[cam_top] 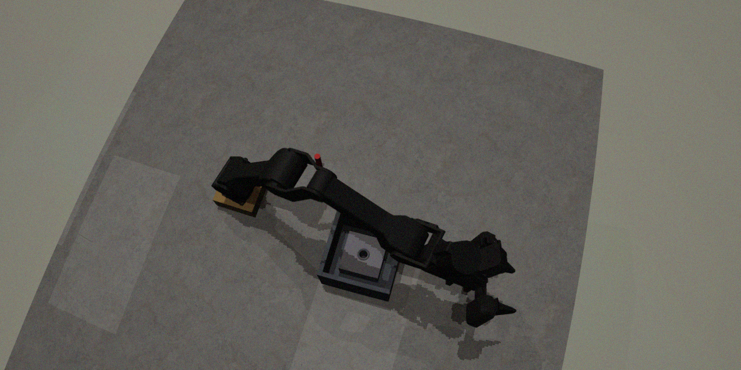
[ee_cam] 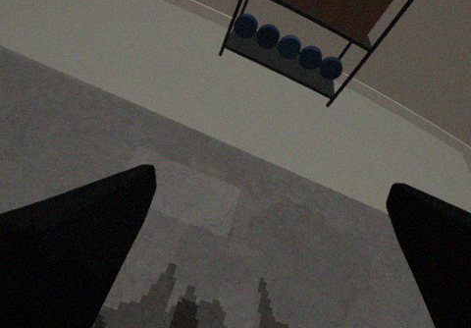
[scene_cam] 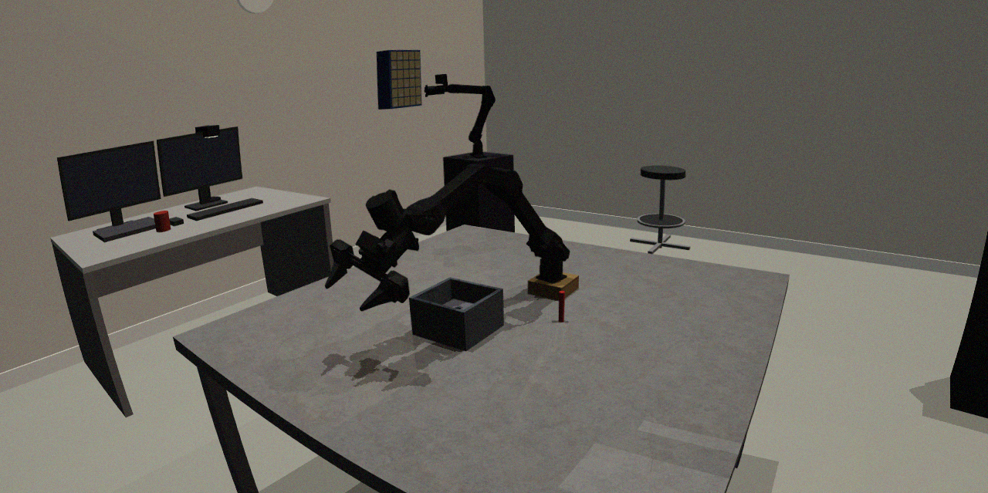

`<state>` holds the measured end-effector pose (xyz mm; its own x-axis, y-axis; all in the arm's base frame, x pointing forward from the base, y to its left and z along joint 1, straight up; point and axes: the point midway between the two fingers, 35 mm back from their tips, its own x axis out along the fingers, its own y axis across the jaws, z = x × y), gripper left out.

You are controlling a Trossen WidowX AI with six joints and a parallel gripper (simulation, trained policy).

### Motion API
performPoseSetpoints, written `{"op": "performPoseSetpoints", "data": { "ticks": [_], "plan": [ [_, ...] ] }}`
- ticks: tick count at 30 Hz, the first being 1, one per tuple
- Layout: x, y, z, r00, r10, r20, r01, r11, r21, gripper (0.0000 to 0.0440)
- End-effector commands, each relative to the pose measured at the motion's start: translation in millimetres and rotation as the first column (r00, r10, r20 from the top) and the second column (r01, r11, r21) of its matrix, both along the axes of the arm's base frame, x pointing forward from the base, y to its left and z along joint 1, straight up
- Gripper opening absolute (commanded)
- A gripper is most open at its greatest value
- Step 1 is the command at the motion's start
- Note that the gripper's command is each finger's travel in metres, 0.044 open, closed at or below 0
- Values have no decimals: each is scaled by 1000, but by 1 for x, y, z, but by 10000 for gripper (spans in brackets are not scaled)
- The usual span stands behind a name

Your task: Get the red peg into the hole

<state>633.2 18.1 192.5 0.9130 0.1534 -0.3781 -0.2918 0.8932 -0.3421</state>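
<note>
The red peg [cam_top: 318,159] [scene_cam: 561,307] stands upright on the table, close to the arm's base. In the top view the arm partly covers it. The open dark grey box [cam_top: 353,288] [scene_cam: 438,321] stands on the table, and the arm passes over part of it in the top view. The light plate [cam_top: 355,243] [scene_cam: 457,303] lies at its bottom, with an empty round hole [cam_top: 363,253] in it. My gripper [cam_top: 514,290] [scene_cam: 344,297] [ee_cam: 273,186] is wide open and empty. It hangs above the table beyond the box, away from the peg. The wrist view shows neither peg nor box.
The arm's base stands on a wooden block [cam_top: 235,204] [scene_cam: 553,286]. The grey table [cam_top: 362,57] [scene_cam: 621,366] ends beyond the gripper. A shelf rack [ee_cam: 280,75] with blue round things shows beyond the table edge in the wrist view. A desk [scene_cam: 207,227] stands behind the table.
</note>
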Motion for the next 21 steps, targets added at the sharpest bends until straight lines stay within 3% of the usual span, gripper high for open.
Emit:
{"op": "performPoseSetpoints", "data": {
  "ticks": [1, 11, 21],
  "plan": [
    [-22, 32, -1, 995, -20, -97, 30, 995, 98, 440],
    [-92, 103, 7, 941, -61, -333, 165, 942, 292, 440],
    [-180, 146, 4, 811, -116, -574, 381, 849, 366, 440]
  ]
}}
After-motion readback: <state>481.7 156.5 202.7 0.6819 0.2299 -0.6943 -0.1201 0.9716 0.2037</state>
